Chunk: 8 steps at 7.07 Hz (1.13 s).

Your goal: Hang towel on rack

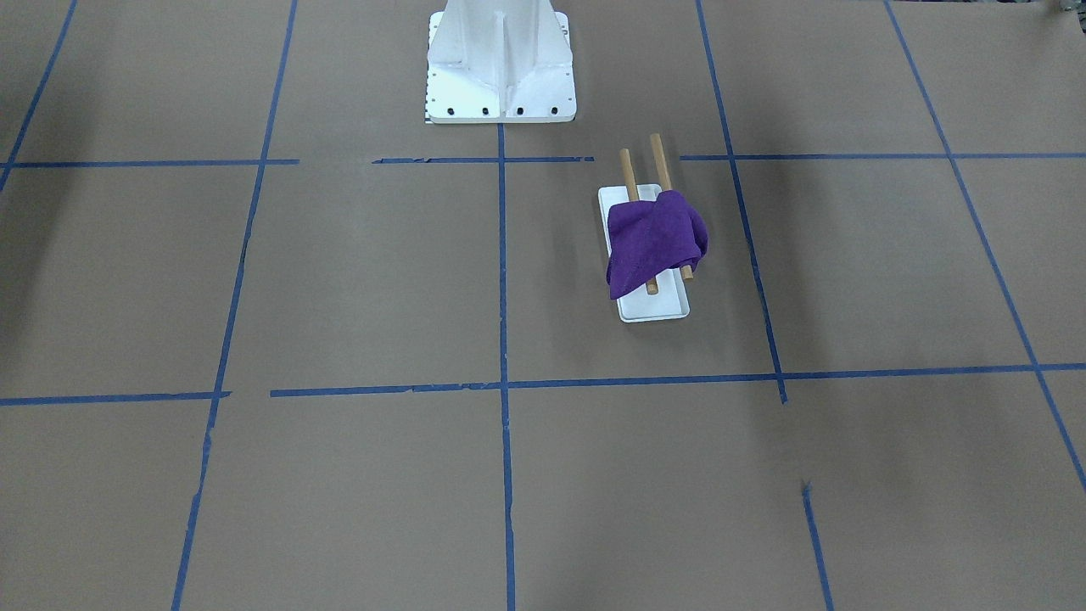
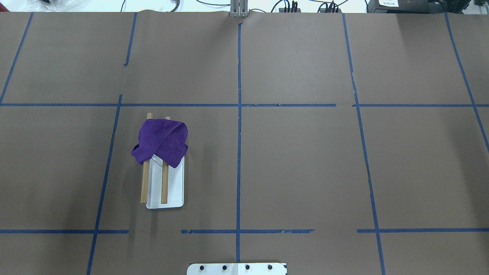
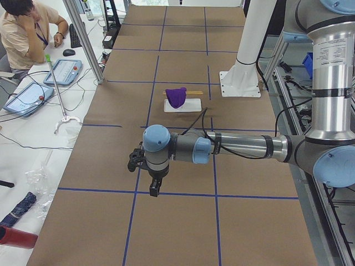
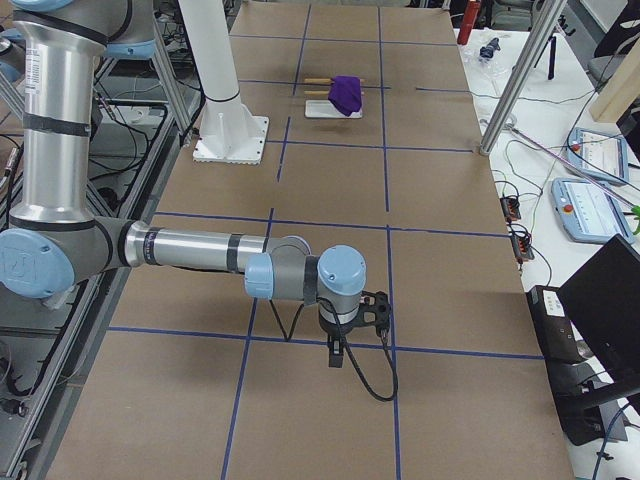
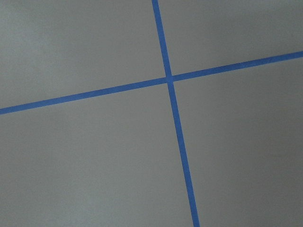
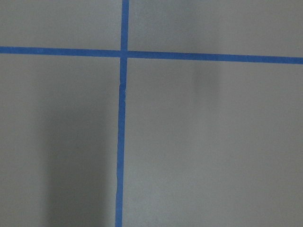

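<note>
The purple towel (image 2: 162,141) lies draped over both wooden dowels (image 2: 144,183) of the rack, at the end farther from me. The rack's white base (image 2: 174,191) sits on the left half of the table. The towel also shows in the front view (image 1: 653,242) and both side views (image 3: 176,96) (image 4: 347,93). My left gripper (image 3: 153,191) hangs over the table far from the rack, pointing down; I cannot tell whether it is open or shut. My right gripper (image 4: 336,358) hangs likewise at the other end; I cannot tell its state. Both wrist views show only brown paper and blue tape.
The white bolted robot pedestal (image 1: 501,68) stands at the table's robot side. Blue tape lines (image 2: 239,114) divide the brown paper. An operator (image 3: 22,27) sits beyond the table with tablets (image 3: 62,71) and cables nearby.
</note>
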Each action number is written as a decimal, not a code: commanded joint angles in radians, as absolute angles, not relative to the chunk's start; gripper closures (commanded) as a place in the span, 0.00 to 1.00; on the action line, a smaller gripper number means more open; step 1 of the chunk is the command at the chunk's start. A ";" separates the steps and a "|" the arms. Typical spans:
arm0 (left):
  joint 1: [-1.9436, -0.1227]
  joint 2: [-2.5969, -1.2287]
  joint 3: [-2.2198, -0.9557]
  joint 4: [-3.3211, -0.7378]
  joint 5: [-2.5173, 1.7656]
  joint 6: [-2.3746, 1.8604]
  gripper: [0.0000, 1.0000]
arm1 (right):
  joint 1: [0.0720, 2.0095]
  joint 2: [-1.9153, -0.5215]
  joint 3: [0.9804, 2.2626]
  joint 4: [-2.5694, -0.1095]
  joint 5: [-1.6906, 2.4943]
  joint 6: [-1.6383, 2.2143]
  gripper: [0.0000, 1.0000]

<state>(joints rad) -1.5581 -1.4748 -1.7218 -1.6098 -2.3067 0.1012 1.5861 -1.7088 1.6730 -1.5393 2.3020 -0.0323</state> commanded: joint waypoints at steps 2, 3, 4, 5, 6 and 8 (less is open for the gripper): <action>-1.560 -1.460 -1.724 -1.608 -2.293 0.100 0.00 | 1.586 -1.709 1.675 -1.539 2.304 -0.032 0.00; -1.560 -1.462 -1.726 -1.608 -2.296 0.101 0.00 | 1.586 -1.709 1.675 -1.539 2.304 -0.032 0.00; -1.560 -1.460 -1.723 -1.608 -2.296 0.101 0.00 | 1.585 -1.709 1.674 -1.539 2.304 -0.032 0.00; -1.560 -1.457 -1.720 -1.606 -2.296 0.100 0.00 | 1.586 -1.707 1.675 -1.539 2.304 -0.032 0.00; -1.560 -1.456 -1.717 -1.606 -2.295 0.100 0.00 | 1.585 -1.707 1.674 -1.539 2.304 -0.032 0.00; -1.560 -1.454 -1.721 -1.605 -2.295 0.100 0.00 | 1.586 -1.707 1.674 -1.539 2.304 -0.032 0.00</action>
